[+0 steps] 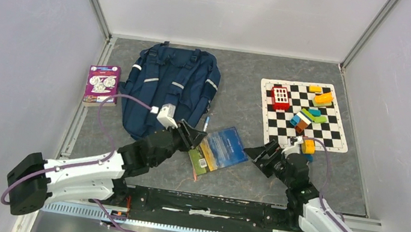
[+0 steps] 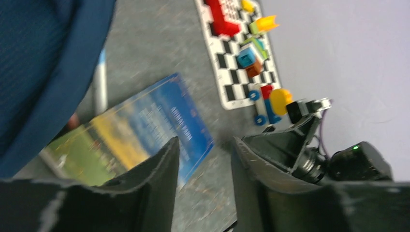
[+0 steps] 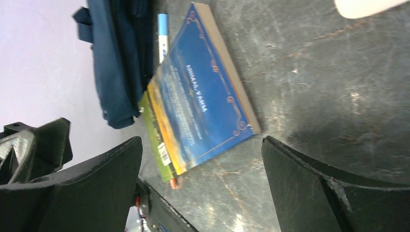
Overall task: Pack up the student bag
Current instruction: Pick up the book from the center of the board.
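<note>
With the left tool [image 1: 195, 134] and right tool [image 1: 260, 151] both open and empty, the flat book [image 1: 219, 150] may skid across the surface [image 1: 241, 103] when pinched.

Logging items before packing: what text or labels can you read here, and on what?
On the blue book: gold cover title, too blurred to read.
On its barcode label: digits too small.
On the purple booklet: header print, too small.
On the student bag and pen: none visible.
</note>
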Tool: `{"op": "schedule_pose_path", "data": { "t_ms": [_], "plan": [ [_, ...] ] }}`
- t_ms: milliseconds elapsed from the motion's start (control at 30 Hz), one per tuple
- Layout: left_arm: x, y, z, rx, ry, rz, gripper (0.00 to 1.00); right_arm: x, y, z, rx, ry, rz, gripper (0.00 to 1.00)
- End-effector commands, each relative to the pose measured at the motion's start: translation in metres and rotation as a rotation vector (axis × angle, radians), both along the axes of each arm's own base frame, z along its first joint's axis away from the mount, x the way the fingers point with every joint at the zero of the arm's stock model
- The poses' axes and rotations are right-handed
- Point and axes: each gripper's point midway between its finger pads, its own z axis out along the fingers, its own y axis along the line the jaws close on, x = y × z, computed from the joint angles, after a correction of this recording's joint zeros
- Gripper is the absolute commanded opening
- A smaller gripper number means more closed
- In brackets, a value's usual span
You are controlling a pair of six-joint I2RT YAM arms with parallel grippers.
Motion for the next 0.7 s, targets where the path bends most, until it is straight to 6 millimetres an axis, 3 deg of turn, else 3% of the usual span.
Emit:
{"op": "schedule_pose_path", "data": {
  "t_ms": [0,33,100,267,533,667],
  "plan": [
    [-0.015,0.031,-0.059,0.073,0.177,0.080,0.55,-0.003,-0.006,-0.021,-0.095,-0.002,0.020,0.98],
    [-0.017,0.034,-0.066,0.079,0.196,0.090,0.60,0.003,-0.002,-0.011,-0.088,-0.021,0.027,0.98],
    [-0.021,0.039,-0.082,0.082,0.238,0.107,0.72,0.002,0.000,-0.011,-0.083,-0.023,0.039,0.98],
    [-0.026,0.036,-0.110,0.069,0.324,0.115,0.81,0.003,0.001,-0.010,-0.082,-0.028,0.046,0.98],
    [-0.019,0.039,-0.133,0.042,0.376,0.204,0.80,0.007,0.003,-0.002,-0.078,-0.053,0.048,0.98],
    [-0.017,0.044,-0.145,0.009,0.396,0.253,0.76,0.010,0.004,0.003,-0.078,-0.068,0.049,0.98]
  ]
}}
